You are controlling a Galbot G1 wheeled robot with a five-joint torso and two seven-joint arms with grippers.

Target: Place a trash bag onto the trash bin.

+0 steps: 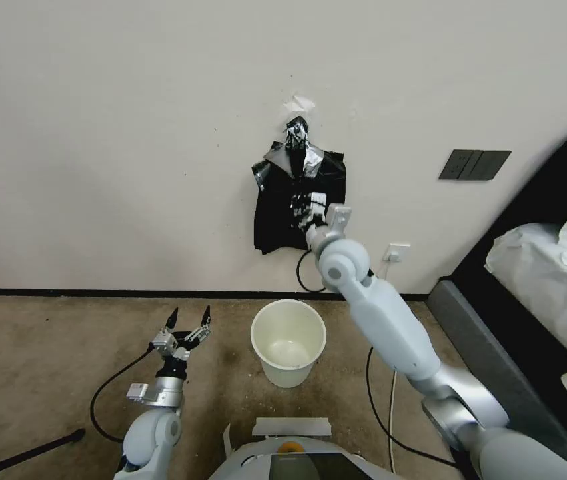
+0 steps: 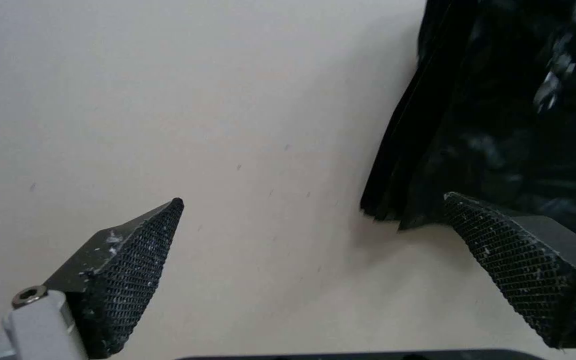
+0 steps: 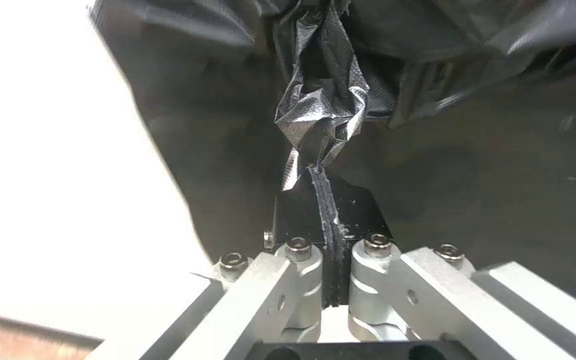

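1. Up at the wall, the right gripper (image 3: 320, 172) is pinching a crinkled fold of the trash bag (image 3: 321, 105), jaws clenched.
2. Below on the carpet, the trash bin (image 1: 288, 341) is standing upright.
3. Beside it, the left gripper (image 1: 188, 321) is hovering, spread wide.

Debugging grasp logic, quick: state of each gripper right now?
Left gripper: open, empty, well above the floor beside the trash bin.
Right gripper: shut on a pinched fold of the trash bag, up at the wall.
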